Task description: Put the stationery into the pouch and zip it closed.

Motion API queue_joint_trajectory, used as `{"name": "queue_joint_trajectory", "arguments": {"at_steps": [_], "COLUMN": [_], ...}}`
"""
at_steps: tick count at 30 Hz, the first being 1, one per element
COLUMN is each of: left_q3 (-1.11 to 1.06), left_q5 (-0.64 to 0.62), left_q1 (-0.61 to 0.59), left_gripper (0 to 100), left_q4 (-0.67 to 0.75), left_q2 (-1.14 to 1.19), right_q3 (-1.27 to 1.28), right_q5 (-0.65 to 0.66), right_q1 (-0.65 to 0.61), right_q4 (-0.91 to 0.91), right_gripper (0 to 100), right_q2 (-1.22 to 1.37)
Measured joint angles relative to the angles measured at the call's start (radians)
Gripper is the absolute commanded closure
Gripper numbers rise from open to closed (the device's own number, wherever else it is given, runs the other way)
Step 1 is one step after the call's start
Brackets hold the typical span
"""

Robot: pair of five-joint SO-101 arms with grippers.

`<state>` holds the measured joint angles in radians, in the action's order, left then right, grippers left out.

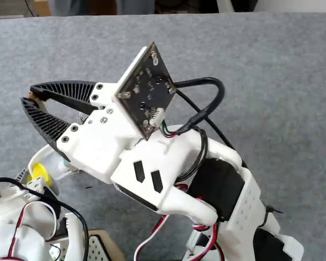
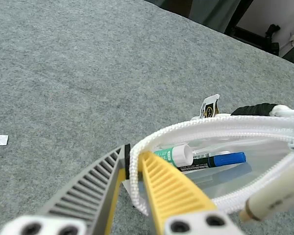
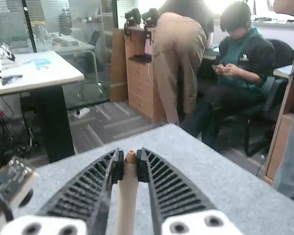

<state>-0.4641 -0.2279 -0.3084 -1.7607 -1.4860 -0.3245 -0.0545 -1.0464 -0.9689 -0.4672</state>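
Translucent white pouch with a white zipper (image 2: 225, 122) is held up over the grey felt-covered bench (image 2: 88, 73), with its mouth unzipped and gaping. Inside are a green-bodied marker with a white cap (image 2: 176, 154) and a black pen with a blue cap (image 2: 220, 160), side by side and touching. A small black-and-yellow tag (image 2: 210, 105) sticks up just beyond the pouch's far rim.

A beige pen-shaped stick (image 2: 279, 193) slants in over the near zipper edge, tapered tip at the rim. Can't tell if it touches the rim.

Left gripper (image 2: 133, 154) has one yellow finger and one grey. They pinch the zipper edge at the end of the mouth, with the yellow finger inside the opening and the grey one outside.

Right gripper (image 3: 130, 164) has black ribbed fingers (image 1: 60, 89) clamped on the beige stick. The stick's blunt end pokes just past the fingertips.

In the high view, the right arm's white body (image 1: 98, 147) hides part of the pouch, and its tilted wrist camera board (image 1: 146, 89) is clear of it. A black cable (image 1: 206, 103) loops off the board.

A small white paper scrap (image 2: 2, 140) lies on the bench, well apart from the pouch.
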Motion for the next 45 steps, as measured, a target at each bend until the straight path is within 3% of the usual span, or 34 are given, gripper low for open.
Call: {"name": "queue_joint_trajectory", "arguments": {"at_steps": [11, 17, 28, 38, 45], "left_q3": [0.0, 0.0, 0.0, 0.0, 0.0], "left_q5": [0.0, 0.0, 0.0, 0.0, 0.0], "left_q1": [0.0, 0.0, 0.0, 0.0, 0.002], "left_gripper": [97, 97, 97, 97, 97], "left_q4": [0.0, 0.0, 0.0, 0.0, 0.0], "left_q2": [0.0, 0.0, 0.0, 0.0, 0.0], "right_q3": [-0.035, 0.064, 0.256, 0.261, 0.261], "right_q5": [0.006, 0.006, 0.144, 0.144, 0.144], "right_q1": [0.002, 0.002, 0.02, 0.02, 0.02], "right_q4": [0.046, 0.046, 0.199, 0.206, 0.178], "right_gripper": [98.6, 98.6, 98.2, 68.5, 66.6], "right_q2": [0.0, 0.0, 0.002, 0.0, 0.0]}}
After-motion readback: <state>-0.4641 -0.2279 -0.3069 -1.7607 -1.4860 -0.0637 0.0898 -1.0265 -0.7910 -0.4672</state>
